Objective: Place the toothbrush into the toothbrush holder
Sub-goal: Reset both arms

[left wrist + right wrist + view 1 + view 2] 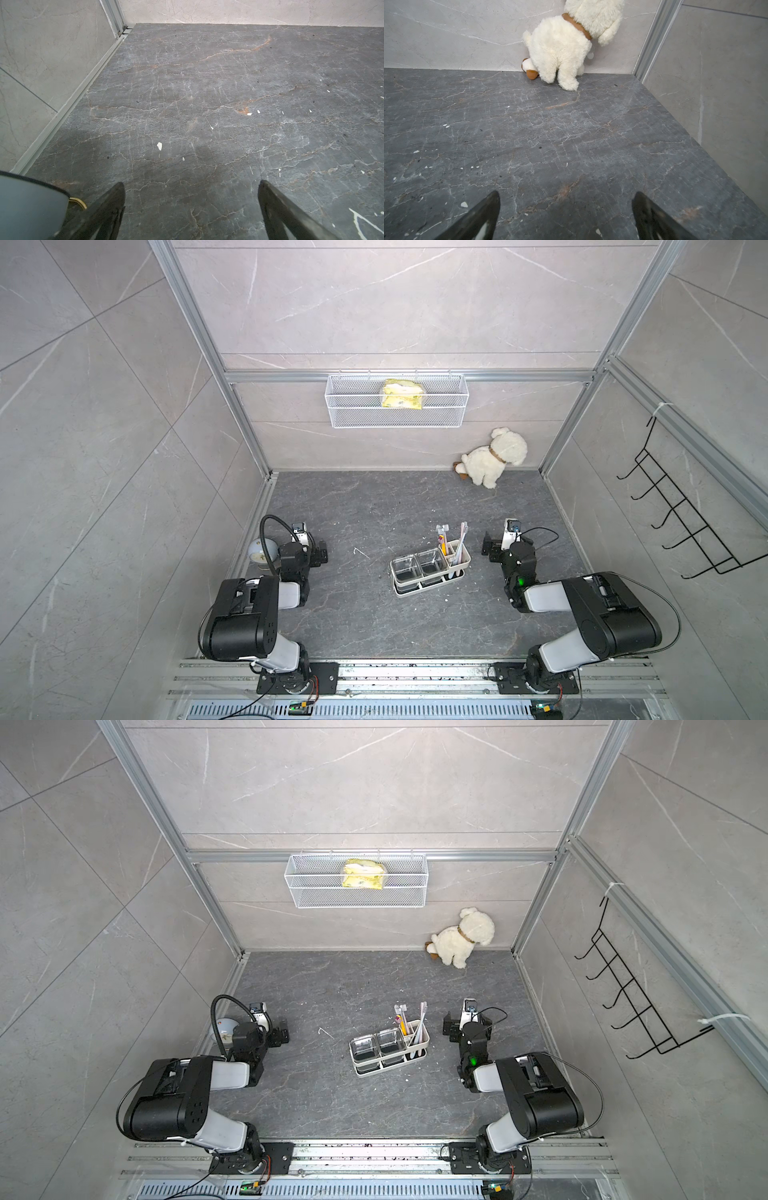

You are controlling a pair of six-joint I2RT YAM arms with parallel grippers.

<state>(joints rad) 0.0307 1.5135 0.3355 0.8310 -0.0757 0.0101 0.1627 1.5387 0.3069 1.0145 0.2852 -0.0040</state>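
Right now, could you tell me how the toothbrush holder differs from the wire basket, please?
The toothbrush holder stands on the dark tabletop; the wire basket hangs on the back wall. The holder has toothbrushes standing in one end; the basket holds a yellow packet. Both are white and oblong.

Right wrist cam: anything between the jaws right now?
No: the right gripper has its jaws wide apart, with only the grey stone-look tabletop showing between them.
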